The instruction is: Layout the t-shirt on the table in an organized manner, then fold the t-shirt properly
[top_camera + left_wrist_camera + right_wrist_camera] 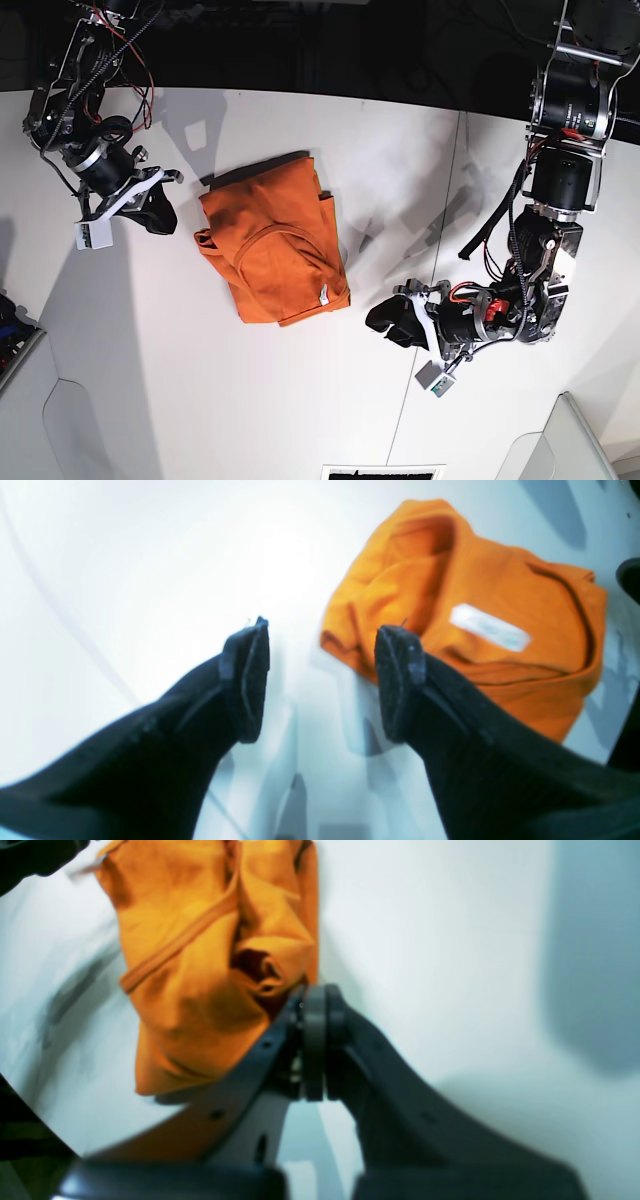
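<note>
White table (300, 400) fills the scene, with the orange t-shirt (272, 245) lying bunched and folded over itself near the middle, its white tag (324, 296) at the near edge. Left gripper (320, 675) hovers just beside the cloth with jaws half open and empty, while the right gripper (314, 1040) sits pinched shut on nothing, clear of the shirt. Risk now: a grab into this heap could catch several layers at once and drag the whole bundle instead of spreading it.

Cam setup: one overhead, two wrist-mounted.
Base looks straight down on the table (300, 400); each wrist cam sits close behind its fingers, angled down; all three share the t-shirt (272, 250).
</note>
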Motion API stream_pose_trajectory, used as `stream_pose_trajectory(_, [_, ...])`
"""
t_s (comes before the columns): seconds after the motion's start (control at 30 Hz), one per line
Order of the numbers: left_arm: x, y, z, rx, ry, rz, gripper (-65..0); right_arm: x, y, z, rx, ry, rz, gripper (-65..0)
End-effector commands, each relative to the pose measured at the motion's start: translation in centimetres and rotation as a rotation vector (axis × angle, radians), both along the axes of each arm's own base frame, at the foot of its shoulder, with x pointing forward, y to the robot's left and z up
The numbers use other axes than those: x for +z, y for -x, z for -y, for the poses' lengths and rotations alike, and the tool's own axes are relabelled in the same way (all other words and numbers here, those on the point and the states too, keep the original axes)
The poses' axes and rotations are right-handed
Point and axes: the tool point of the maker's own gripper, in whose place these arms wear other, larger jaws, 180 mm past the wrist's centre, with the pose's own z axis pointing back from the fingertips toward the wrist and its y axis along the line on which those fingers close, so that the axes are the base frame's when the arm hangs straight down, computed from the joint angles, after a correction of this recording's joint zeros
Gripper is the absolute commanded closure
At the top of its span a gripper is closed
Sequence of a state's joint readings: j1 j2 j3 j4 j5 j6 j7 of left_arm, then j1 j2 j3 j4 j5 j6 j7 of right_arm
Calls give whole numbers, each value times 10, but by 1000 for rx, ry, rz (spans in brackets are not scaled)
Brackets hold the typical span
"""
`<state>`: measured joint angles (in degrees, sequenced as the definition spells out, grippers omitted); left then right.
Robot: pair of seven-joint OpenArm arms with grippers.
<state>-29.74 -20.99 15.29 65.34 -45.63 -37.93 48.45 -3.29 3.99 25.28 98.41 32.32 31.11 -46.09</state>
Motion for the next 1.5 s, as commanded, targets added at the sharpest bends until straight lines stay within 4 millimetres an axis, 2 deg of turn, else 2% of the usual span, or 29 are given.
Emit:
stream_pose_trajectory(0.0, [23,-12,2,-5,29,54,-363,18,-10,1,0,-6,73,0])
stream_pose_trajectory(0.27, [10,29,28,-76,213,-104,-363,21,-15,3,-20,-23,104,0])
stream_pose_trajectory(0.47, [-26,68,35,-76,269,-230,-363,12,-29,7,-38,-13,100,0])
stream_pose_trajectory(0.6, [-43,89,50,-78,303,-279,-363,1,-46,-5,-14,-53,68,0])
stream_pose_trajectory(0.7, [-49,89,64,-70,300,-253,-363,-10,-51,-24,38,-57,35,0])
stream_pose_trajectory(0.87, [-63,83,75,-83,188,-189,-363,-19,-39,-68,141,-81,-7,0])
stream_pose_trajectory(0.97, [-63,82,75,-82,184,-186,-363,-23,-30,-87,165,-112,-23,0])
stream_pose_trajectory(1.07, [-62,80,73,-82,174,-181,-363,-24,-21,-99,167,-140,-32,0])
stream_pose_trajectory(1.23, [-53,73,58,-78,171,-184,-363,-17,-20,-96,159,-112,-8,0])
stream_pose_trajectory(1.47, [-22,78,29,-112,179,-159,-362,-6,-21,-62,152,2,19,0])
